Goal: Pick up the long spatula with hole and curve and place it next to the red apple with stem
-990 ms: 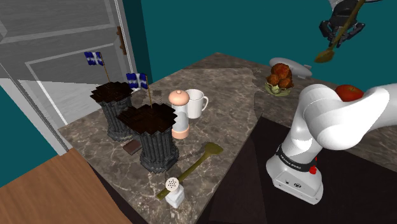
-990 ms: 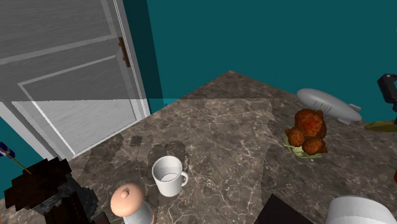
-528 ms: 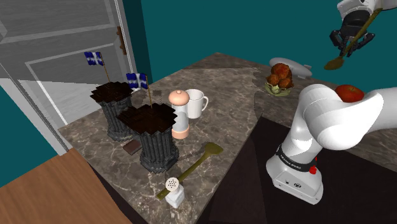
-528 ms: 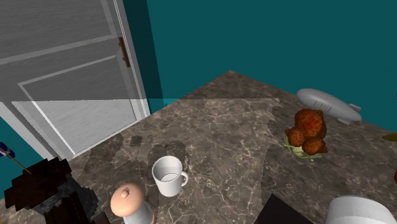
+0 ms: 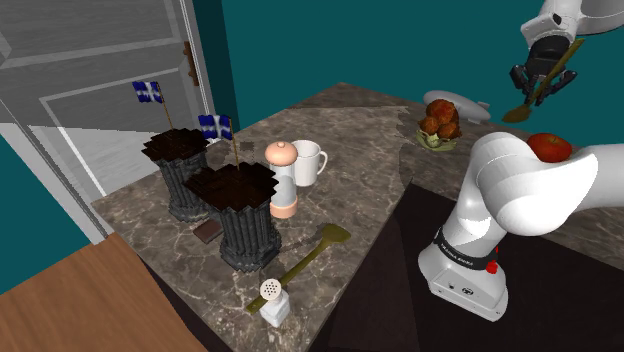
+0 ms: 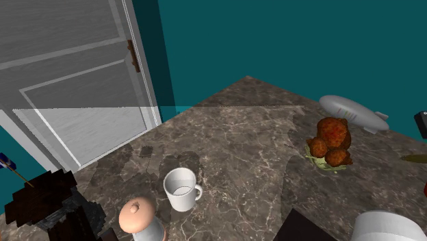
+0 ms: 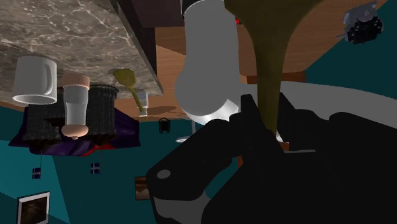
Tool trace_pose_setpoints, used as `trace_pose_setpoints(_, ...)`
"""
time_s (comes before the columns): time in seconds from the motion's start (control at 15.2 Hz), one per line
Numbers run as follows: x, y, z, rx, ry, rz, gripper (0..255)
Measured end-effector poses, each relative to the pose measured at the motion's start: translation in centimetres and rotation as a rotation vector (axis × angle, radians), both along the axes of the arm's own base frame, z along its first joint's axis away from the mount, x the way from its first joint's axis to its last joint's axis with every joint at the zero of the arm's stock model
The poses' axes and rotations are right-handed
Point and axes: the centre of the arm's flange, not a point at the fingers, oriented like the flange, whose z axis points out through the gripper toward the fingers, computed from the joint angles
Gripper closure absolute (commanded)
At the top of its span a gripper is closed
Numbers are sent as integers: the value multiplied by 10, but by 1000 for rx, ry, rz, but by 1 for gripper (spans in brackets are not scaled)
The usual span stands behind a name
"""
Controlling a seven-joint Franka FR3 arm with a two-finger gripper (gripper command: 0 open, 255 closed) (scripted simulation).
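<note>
Home kitchen, by the fittings: marbled stone countertop [image 5: 350, 140] carrying white mug [image 5: 307, 162], grinder [image 5: 283, 180], red apple [image 5: 549, 147]; panelled white door [image 5: 90, 70], teal walls [image 5: 400, 40].

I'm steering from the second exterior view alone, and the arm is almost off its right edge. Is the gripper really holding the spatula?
Observer: Yes. In the wrist view the gripper is shut on the olive spatula, clasping its handle.
Operator: Where is the apple?
Observer: In the shoulder view the red apple sits below and right of the spatula's head, apart from it, partly hidden by the arm's elbow.
Operator: Anything else to know?
Observer: A second olive spatula lies on the marble counter, with a white shaker by its handle end.
</note>
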Motion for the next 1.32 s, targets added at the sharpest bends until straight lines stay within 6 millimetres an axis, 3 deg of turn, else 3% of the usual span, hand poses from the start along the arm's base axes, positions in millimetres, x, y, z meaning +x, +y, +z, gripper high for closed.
trace_pose_setpoints(1.32,0,1,-106,0,0,0,255)
